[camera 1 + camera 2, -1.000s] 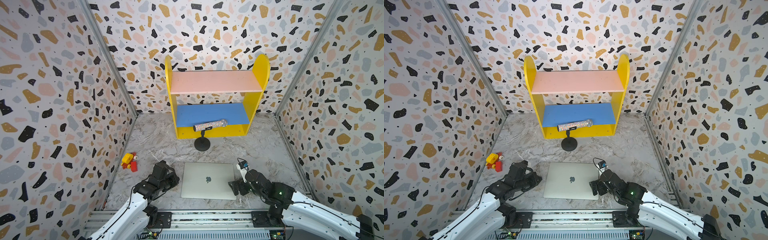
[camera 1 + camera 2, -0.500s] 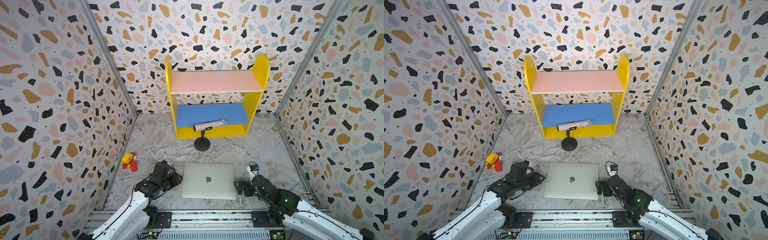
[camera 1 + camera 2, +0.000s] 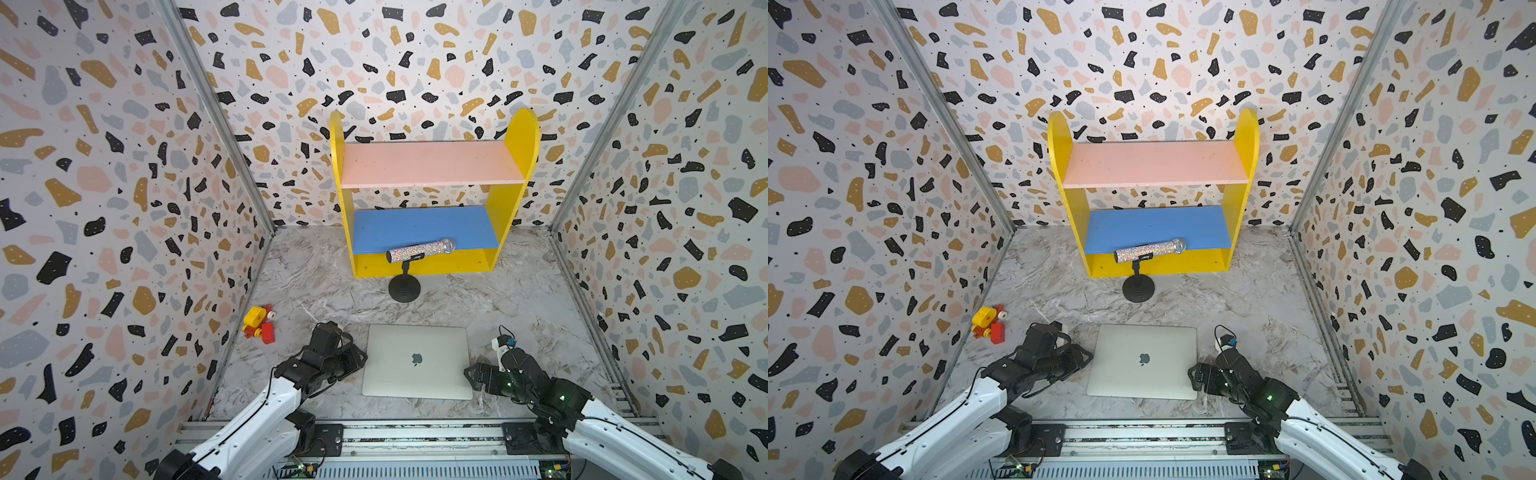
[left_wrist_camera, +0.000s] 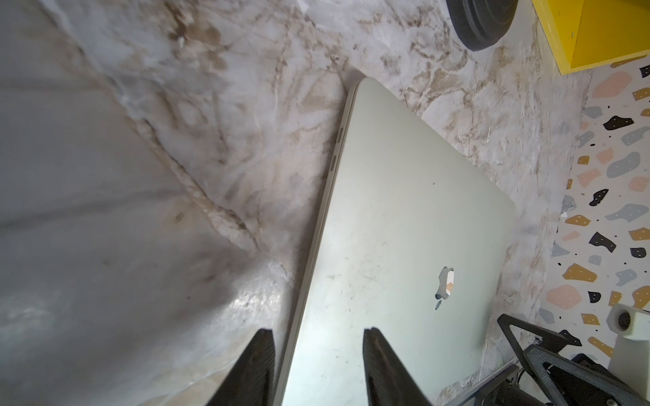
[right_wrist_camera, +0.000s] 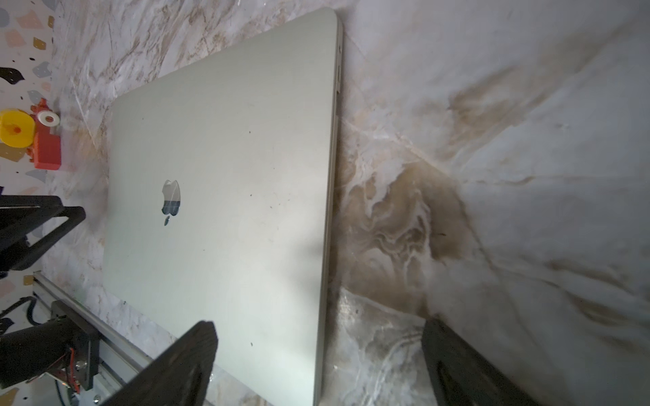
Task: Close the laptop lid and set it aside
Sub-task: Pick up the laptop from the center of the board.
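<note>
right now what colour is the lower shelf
Blue. The lower shelf shows best in a top view.

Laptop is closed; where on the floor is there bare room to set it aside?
Widest bare marble floor: between the laptop, the yellow shelf and the right wall, right of the microphone stand's base. Another patch lies between the shelf and the left wall, behind the toy blocks. Crowded: both laptop sides, where the left fingers and right fingers straddle its edges.
</note>
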You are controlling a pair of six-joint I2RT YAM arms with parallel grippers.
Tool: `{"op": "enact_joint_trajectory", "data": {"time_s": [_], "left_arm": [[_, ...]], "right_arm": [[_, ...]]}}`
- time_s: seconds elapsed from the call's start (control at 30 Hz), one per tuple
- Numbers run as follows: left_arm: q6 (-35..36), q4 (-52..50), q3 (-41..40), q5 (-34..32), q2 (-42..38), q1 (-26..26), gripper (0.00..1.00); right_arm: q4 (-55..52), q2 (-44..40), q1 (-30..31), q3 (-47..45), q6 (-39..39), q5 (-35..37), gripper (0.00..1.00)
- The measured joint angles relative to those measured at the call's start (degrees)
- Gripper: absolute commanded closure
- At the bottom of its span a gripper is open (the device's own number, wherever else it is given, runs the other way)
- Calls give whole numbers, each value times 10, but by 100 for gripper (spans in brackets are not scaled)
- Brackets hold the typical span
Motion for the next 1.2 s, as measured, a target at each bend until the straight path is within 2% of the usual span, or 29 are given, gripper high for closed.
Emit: {"op": "enact_joint_trajectory", "data": {"time_s": [0.4, 1.2], "left_arm": [[-4, 12, -19, 5, 10, 0, 56], [-27, 128, -53, 29, 63, 0, 59]], "right_arm": [[122, 71, -51, -26, 33, -99, 20], [252, 123, -113, -63, 47, -177, 32]]}}
